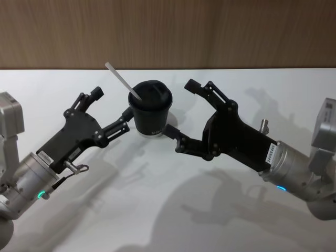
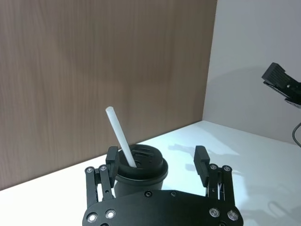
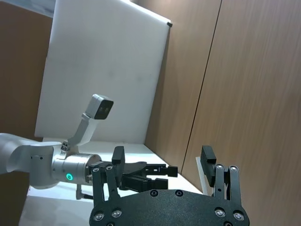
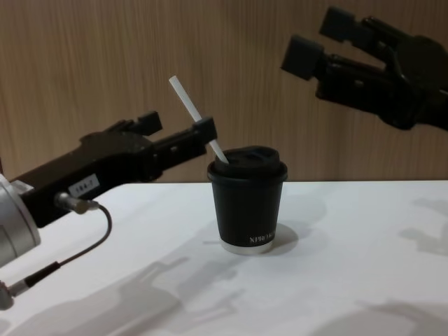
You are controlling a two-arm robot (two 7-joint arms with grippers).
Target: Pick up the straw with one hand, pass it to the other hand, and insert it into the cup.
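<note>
Item: white straw [image 1: 122, 81], its lower end already in the lid hole of the black paper coffee cup [image 1: 150, 112], leaning toward your left; the cup stands on the white desk [image 1: 157, 210]. Left pincer [image 1: 111, 109], fingers spread, sits just beside the cup and holds nothing; right pincer [image 1: 181, 114], also spread and empty, is raised on the cup's other side. Step judged: insertion finished, so your next move is only to draw both arms clear without brushing the straw.

White lettering on the cup [image 4: 247, 210] is too small to read.
</note>
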